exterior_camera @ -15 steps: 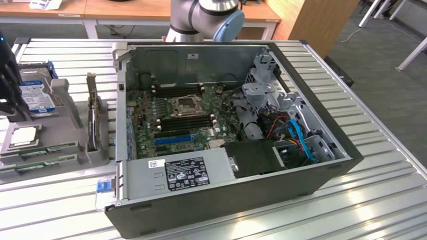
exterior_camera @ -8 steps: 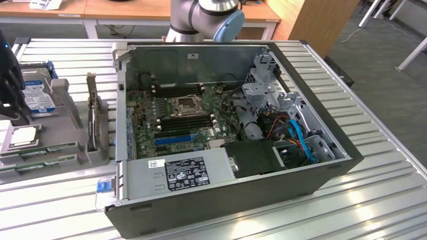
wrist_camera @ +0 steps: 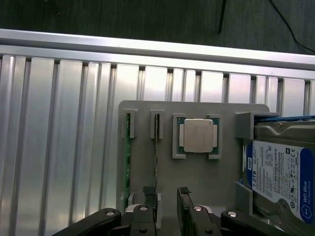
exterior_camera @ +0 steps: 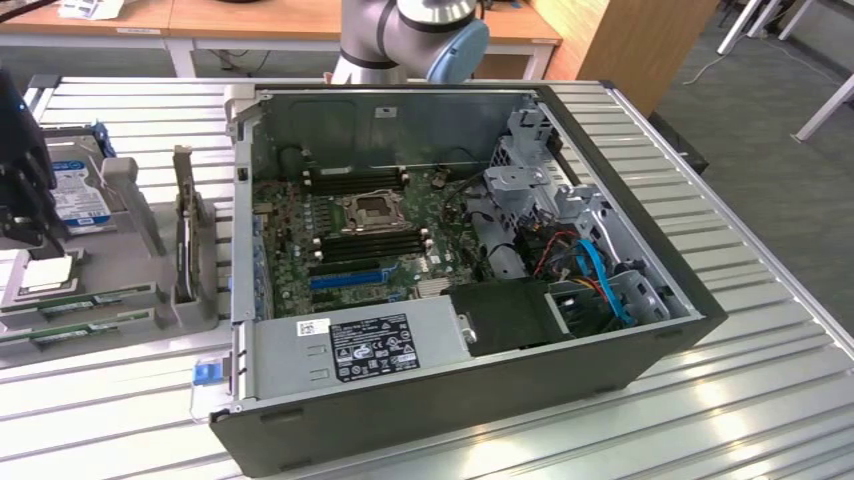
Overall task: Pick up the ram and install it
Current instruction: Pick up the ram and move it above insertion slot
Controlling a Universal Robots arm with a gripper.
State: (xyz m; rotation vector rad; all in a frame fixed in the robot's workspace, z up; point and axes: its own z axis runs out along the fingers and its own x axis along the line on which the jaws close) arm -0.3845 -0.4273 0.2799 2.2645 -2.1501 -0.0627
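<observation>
This looks like a robotics lab or test workshop. A worktop (exterior_camera: 747,330) of ribbed aluminium profile carries an opened desktop computer case (exterior_camera: 534,390), its motherboard (exterior_camera: 360,230) bare to the room. A robot arm (exterior_camera: 400,30), grey with a blue joint cap, stands at the far edge. Beside the case, a grey holder tray (wrist_camera: 167,172) keeps a hard drive (wrist_camera: 278,172) and a processor (wrist_camera: 197,136) in fitted pockets. Behind are pale wooden desks (exterior_camera: 267,18) and what may be office carpet (exterior_camera: 761,130), though that strip is hard to read.
</observation>
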